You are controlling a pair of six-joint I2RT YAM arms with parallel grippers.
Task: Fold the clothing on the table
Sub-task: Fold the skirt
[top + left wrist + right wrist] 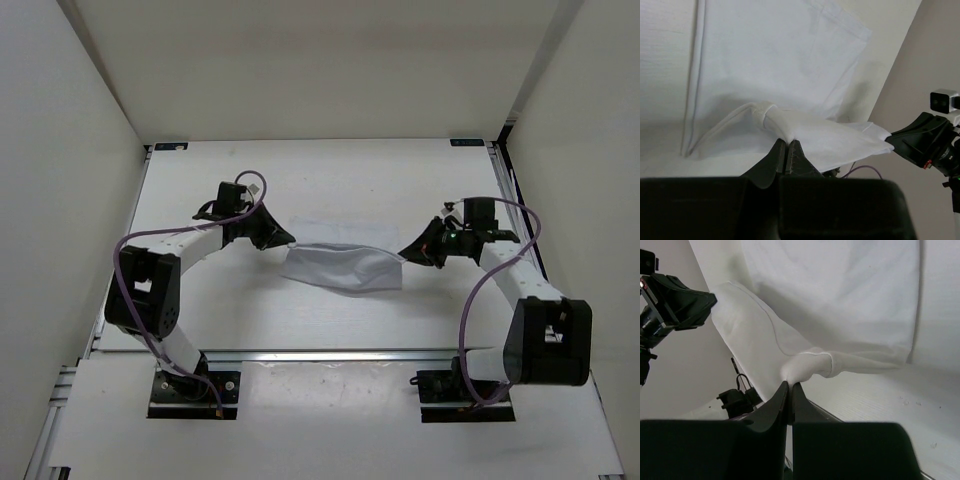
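left arm: I see the elbow bent, forearm reaching in from the table's left edge, wrist pointing right.
left gripper: fingers pinched tight on the clothing's left end.
right arm: mirrored, in from the right edge, wrist pointing left.
right gripper: clamped on the right end.
clothing: mid-table, strung between both grippers, pinched edge raised, the rest flat toward the far edge.

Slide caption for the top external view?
Mid-fold: left jaws and right jaws shut on opposite ends of the clothing, its pinched edge raised above the table.
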